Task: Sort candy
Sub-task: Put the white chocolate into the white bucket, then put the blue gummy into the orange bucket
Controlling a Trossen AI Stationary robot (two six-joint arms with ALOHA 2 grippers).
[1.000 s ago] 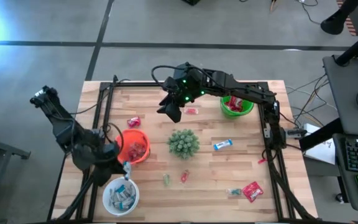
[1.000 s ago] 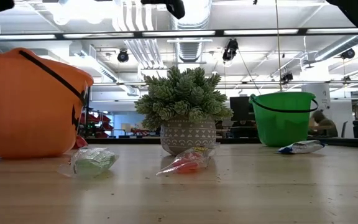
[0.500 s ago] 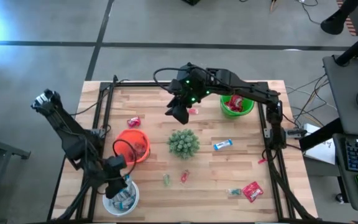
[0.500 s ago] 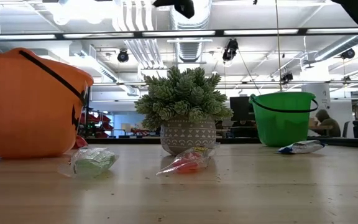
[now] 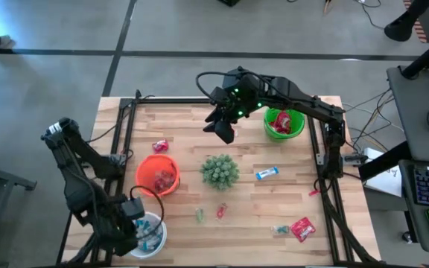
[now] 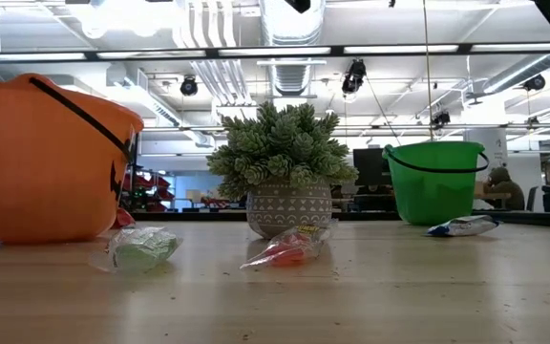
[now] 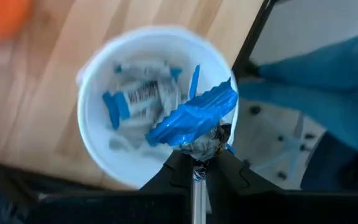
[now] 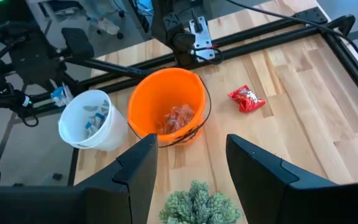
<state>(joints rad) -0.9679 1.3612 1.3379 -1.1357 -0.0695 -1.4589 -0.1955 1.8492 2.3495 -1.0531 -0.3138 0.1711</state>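
Left gripper (image 7: 194, 163), clamped on a blue candy (image 7: 191, 118), hung at the white bowl (image 5: 144, 235), lower left; right gripper (image 8: 190, 163) gaped empty above the worktop (image 5: 185, 123), upper centre.

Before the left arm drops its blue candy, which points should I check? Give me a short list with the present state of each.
1. Left tool shut on the blue candy: ok, the wrapper is pinched at its fingertips.
2. Candy over the white bowl: cannot tell; it hangs near the bowl's rim, and whether it is fully inside is not clear.
3. Right bowl for it: ok, blue-and-white bars already lie in the white bowl.
4. Room in the bowl: ok, it is not full.
5. Right tool out of the way: ok, it is open and empty, up near the green bowl.
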